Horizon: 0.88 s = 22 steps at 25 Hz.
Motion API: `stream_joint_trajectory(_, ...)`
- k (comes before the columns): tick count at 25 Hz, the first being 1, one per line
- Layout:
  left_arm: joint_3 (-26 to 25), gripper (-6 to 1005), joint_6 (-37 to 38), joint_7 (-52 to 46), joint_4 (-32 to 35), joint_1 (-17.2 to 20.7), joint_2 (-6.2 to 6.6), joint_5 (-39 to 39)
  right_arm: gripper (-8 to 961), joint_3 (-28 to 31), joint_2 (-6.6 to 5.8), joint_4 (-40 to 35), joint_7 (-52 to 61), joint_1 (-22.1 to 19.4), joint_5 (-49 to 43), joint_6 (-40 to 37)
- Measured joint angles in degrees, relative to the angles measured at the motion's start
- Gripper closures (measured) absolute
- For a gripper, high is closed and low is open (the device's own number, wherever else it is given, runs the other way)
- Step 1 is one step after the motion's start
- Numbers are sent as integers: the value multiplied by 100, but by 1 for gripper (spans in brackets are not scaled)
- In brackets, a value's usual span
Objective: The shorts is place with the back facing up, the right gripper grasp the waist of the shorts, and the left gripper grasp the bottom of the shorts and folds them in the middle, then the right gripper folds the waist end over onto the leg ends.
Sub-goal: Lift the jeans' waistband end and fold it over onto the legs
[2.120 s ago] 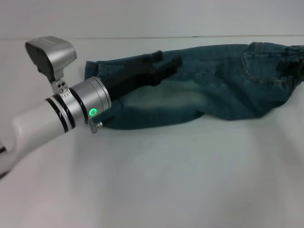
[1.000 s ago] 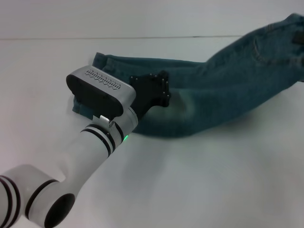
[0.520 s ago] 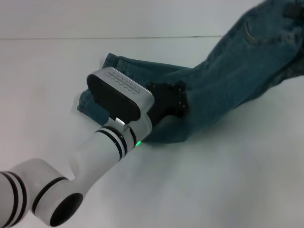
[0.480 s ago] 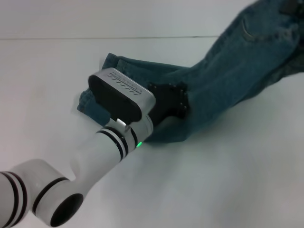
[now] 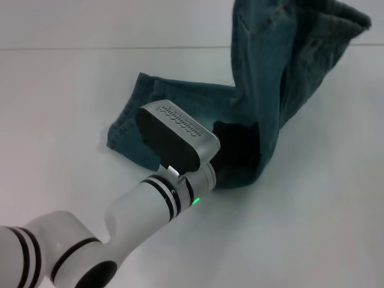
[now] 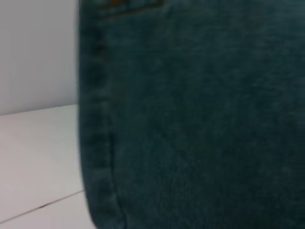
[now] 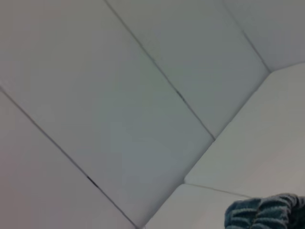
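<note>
The left arm (image 5: pixel 120 228) enters from the lower left of the head view and reaches up toward frame centre, a green light lit on its wrist. The left gripper (image 5: pixel 237 147) shows as a dark mass at centre, pressed into the denim of the shorts (image 5: pixel 198 108); whether its fingers are closed on the cloth cannot be told. The leg end of the shorts lies flat on the white table (image 5: pixel 312 204), spreading from centre-left toward the gripper. From there the denim rises steeply to the upper right of the frame, where the waist end hangs raised off the table, bunched at the top edge. The right gripper is out of sight in the head view. In the left wrist view denim fills most of the frame. In the right wrist view a bunch of denim (image 7: pixel 267 212) sits at the lower right corner.
</note>
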Motion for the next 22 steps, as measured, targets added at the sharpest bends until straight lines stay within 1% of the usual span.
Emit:
stream_joint_trajectory(4,-22,975,19,0,-103,2,0,12,852,-451,45,7,0,138,-11,296)
stream_joint_trajectory(9,-23,975,1,0,-244,-17,0,12,851,-850,90,34,21,240,-39,443)
stream_joint_trajectory(10,-31,974,0,0,-257,-14,0,13,851,-987,127,86,21,317,-106,475)
stream_joint_trajectory(13,-82,974,-3,0,-261,21,0,13,851,-1129,156,192,-1,404,-191,544)
stream_joint_trajectory(17,-96,975,16,0,-232,92,0,13,851,-1424,201,593,-123,572,-251,767)
stream_joint_trajectory(22,-186,975,63,18,-175,251,-1,13,850,-1531,250,868,-278,658,-264,945)
